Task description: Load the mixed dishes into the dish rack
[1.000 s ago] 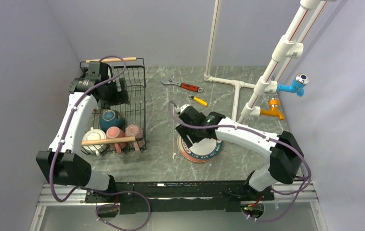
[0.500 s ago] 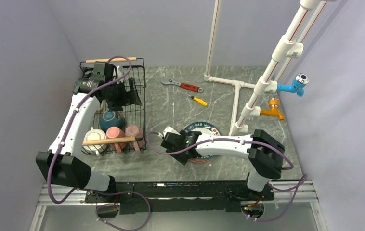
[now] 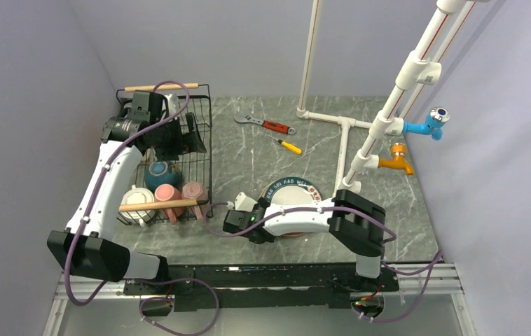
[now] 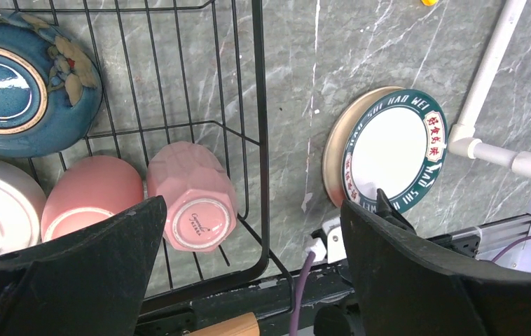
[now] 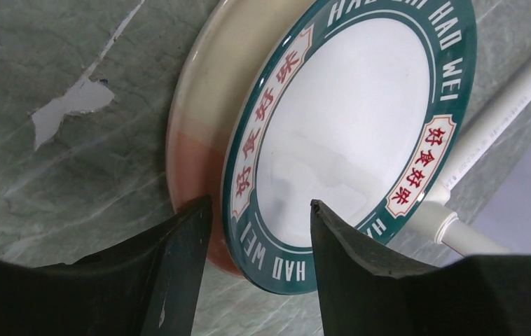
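Right gripper (image 5: pixel 259 210) lowered, now spread astride the green-rimmed lettered plate (image 5: pixel 347 126) atop orange plate (image 5: pixel 192 168); left gripper (image 4: pixel 252 206) spread too.

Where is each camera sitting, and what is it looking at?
Top external: high behind both white arms, looking down at the grey marbled table and black wire dish rack.
Left wrist: above the rack, looking down at pink mugs; its black fingers show.
Right wrist: low, facing the teal-rimmed lettered plate; its black fingers show.
Shared: both wrist views see that plate.
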`<state>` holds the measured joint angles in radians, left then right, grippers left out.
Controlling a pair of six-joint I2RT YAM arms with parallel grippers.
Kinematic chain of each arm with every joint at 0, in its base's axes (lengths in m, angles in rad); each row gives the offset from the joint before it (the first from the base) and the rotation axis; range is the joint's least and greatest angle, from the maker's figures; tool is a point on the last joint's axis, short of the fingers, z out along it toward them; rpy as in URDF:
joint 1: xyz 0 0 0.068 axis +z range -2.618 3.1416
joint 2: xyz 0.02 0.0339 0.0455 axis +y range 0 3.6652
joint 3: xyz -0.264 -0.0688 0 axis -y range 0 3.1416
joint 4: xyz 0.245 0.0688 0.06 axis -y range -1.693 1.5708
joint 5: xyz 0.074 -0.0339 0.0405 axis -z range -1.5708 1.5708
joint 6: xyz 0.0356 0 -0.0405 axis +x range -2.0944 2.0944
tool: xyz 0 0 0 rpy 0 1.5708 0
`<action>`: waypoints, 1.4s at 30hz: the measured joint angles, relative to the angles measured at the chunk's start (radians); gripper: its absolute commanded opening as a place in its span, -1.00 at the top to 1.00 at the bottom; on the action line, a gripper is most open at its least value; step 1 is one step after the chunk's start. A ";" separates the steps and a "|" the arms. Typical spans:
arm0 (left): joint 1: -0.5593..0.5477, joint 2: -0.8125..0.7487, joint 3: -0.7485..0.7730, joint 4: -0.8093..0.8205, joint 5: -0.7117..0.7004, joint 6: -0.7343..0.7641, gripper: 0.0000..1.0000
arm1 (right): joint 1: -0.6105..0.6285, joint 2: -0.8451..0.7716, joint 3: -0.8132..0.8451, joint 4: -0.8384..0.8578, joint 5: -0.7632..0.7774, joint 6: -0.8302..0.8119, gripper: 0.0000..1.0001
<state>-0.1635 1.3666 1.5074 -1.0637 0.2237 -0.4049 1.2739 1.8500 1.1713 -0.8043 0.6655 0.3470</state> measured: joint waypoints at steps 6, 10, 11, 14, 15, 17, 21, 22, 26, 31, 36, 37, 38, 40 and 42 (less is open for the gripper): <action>0.000 -0.042 -0.011 -0.003 -0.003 0.001 -0.99 | 0.016 0.057 0.028 -0.035 0.077 0.043 0.05; 0.000 -0.056 -0.020 -0.005 -0.005 0.001 -0.99 | 0.027 0.074 0.028 -0.043 0.114 0.056 0.17; 0.000 -0.060 -0.023 -0.005 -0.005 0.000 -0.99 | 0.030 0.079 0.028 -0.043 0.122 0.058 0.22; 0.000 -0.064 -0.033 -0.008 -0.005 0.000 -0.99 | 0.038 0.097 0.028 -0.043 0.145 0.065 0.35; 0.000 -0.064 -0.034 -0.009 -0.005 0.000 -0.99 | 0.041 0.103 0.028 -0.044 0.154 0.066 0.42; 0.000 -0.064 -0.034 -0.011 -0.005 0.000 -0.99 | 0.047 0.113 0.028 -0.042 0.164 0.066 0.64; 0.000 -0.064 -0.034 -0.011 -0.005 0.000 -0.98 | 0.053 0.117 0.026 -0.034 0.168 0.063 1.00; 0.000 -0.064 -0.034 -0.011 -0.004 0.000 -0.98 | 0.054 0.117 0.026 -0.034 0.177 0.056 1.00; 0.000 -0.064 -0.034 -0.011 0.000 0.000 -0.98 | 0.057 0.116 0.026 -0.037 0.198 0.030 1.00; 0.000 -0.054 -0.034 -0.009 0.024 -0.005 -0.98 | 0.055 0.099 0.037 -0.037 0.179 -0.008 1.00; 0.000 -0.031 -0.036 0.014 0.080 -0.032 -0.98 | 0.041 0.012 0.044 -0.013 0.100 -0.056 1.00; 0.000 -0.027 -0.041 0.024 0.096 -0.040 -0.98 | 0.038 -0.016 0.044 -0.001 0.075 -0.068 1.00; 0.000 -0.024 -0.048 0.033 0.109 -0.048 -0.98 | 0.034 -0.047 0.045 0.013 0.050 -0.078 1.00; 0.000 -0.017 -0.058 0.046 0.142 -0.068 -0.98 | 0.028 -0.106 0.045 0.035 0.000 -0.095 1.00; 0.000 -0.011 -0.067 0.064 0.175 -0.090 -0.98 | 0.026 -0.157 0.046 0.051 -0.042 -0.104 1.00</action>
<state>-0.1635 1.3552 1.4403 -0.9997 0.3985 -0.4953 1.2999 1.6932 1.2175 -0.7532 0.6235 0.2432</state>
